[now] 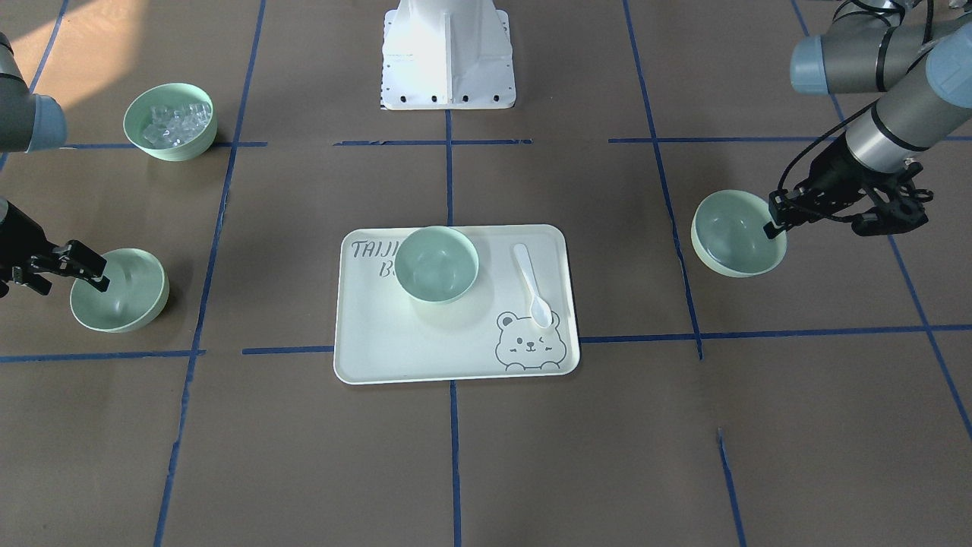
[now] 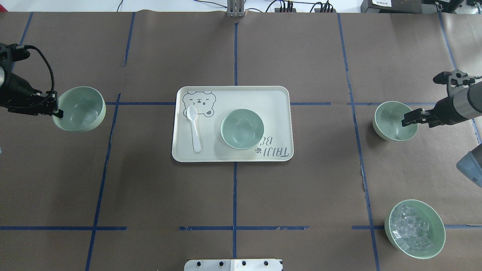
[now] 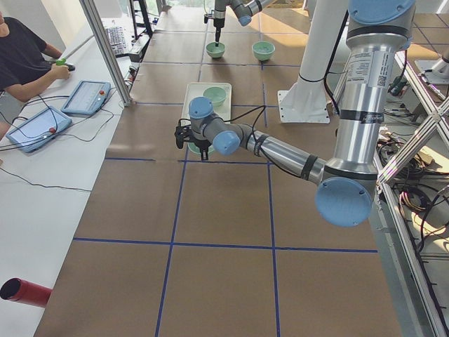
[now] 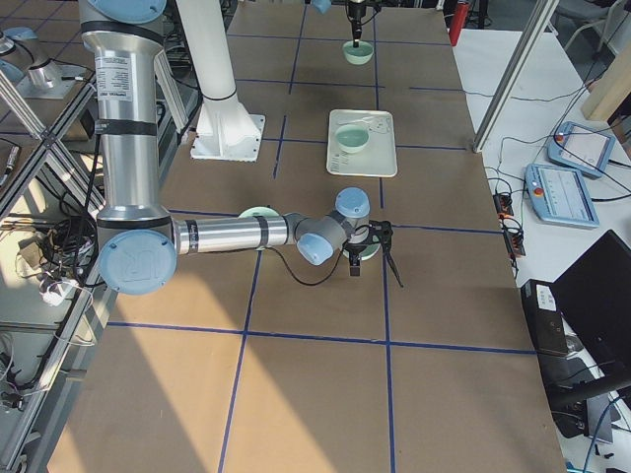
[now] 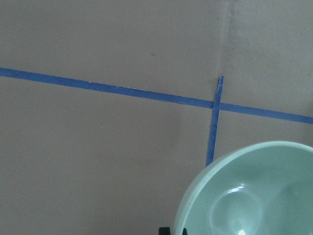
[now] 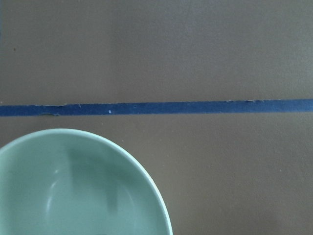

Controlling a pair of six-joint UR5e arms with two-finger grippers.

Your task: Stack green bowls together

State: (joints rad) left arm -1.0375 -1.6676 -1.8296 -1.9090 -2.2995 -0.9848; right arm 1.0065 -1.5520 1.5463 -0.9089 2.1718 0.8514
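Note:
Four green bowls show. One (image 2: 242, 129) (image 1: 437, 264) stands on the bear-print tray (image 2: 271, 98) (image 1: 425, 342). My left gripper (image 2: 56, 108) (image 1: 776, 219) is shut on the rim of a second green bowl (image 2: 81, 108) (image 1: 738, 233), which fills the lower right of the left wrist view (image 5: 254, 196). My right gripper (image 2: 407, 120) (image 1: 97, 278) is open at the rim of the third green bowl (image 2: 393, 120) (image 1: 121, 290), which fills the lower left of the right wrist view (image 6: 73, 186). The held bowl is off the table.
A white spoon (image 2: 194, 128) (image 1: 531, 285) lies on the tray beside the bear print. A similar green bowl of clear ice-like cubes (image 2: 414, 229) (image 1: 171, 121) stands near the robot's right side. The robot's white base (image 1: 448, 53) is at the table's near middle edge.

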